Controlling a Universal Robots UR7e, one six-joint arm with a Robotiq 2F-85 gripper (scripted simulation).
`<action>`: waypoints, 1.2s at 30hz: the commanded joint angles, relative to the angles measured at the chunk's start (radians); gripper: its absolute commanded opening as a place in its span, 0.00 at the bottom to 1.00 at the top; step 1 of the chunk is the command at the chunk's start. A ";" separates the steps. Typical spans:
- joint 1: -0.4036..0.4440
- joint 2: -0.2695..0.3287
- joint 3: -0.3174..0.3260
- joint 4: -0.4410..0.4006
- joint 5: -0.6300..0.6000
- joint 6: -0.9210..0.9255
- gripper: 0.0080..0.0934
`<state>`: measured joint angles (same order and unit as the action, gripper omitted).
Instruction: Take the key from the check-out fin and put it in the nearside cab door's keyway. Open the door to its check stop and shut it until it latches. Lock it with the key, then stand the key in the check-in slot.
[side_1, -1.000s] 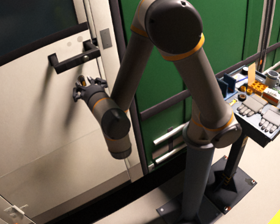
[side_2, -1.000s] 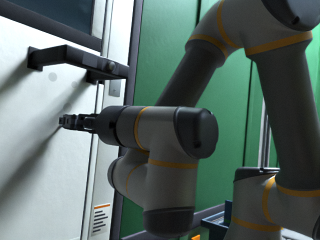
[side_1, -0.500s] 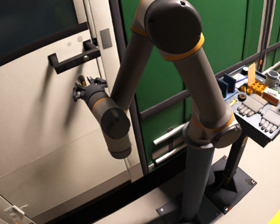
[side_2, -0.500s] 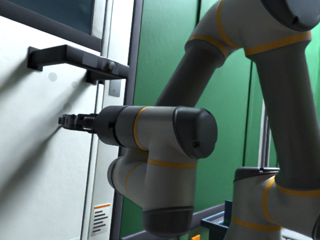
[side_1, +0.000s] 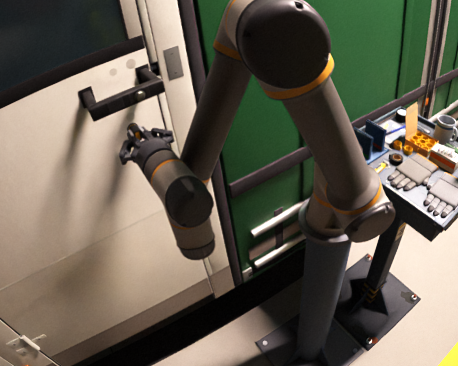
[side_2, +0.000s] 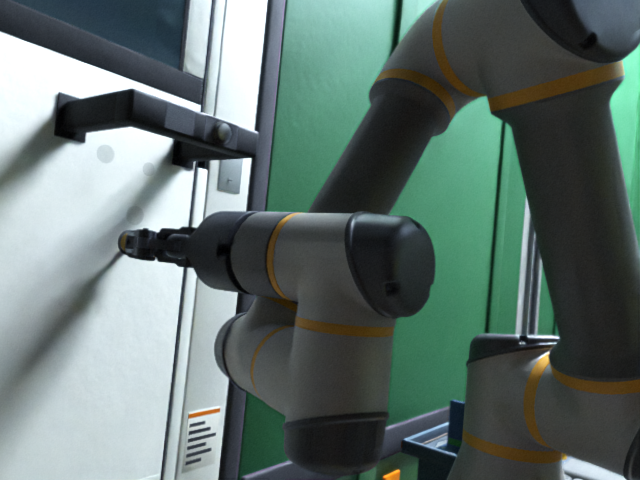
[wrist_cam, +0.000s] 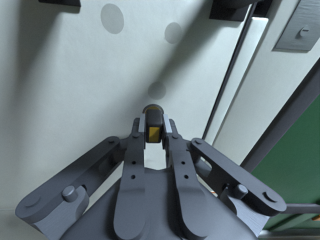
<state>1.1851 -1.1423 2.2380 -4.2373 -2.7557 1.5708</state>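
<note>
The key (wrist_cam: 154, 126) has a dark head with a yellow patch. It sits in the keyway (wrist_cam: 153, 108) of the pale cab door, below the dark bar handle (side_1: 122, 94), and is held by my closed gripper (wrist_cam: 154, 123). The gripper (side_2: 135, 243) points straight at the door panel (side_1: 75, 190). From the side, a yellow spot of the key (side_1: 136, 134) shows among the fingers. The key's blade is hidden in the door. The door lies flush with its frame.
The green cab wall (side_1: 280, 100) runs to the right of the door. A tray stand (side_1: 422, 165) with gloves, a mug and small parts stands at the far right. A grey plate (wrist_cam: 299, 33) sits on the door post. The arm's base (side_1: 320, 300) stands on the floor.
</note>
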 joint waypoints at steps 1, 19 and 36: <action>0.000 -0.001 0.000 0.000 0.000 0.000 0.13; 0.001 -0.001 0.000 0.000 -0.001 0.000 0.00; 0.018 -0.001 0.000 0.000 -0.018 0.000 0.00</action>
<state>1.2034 -1.1424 2.2384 -4.2374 -2.7742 1.5708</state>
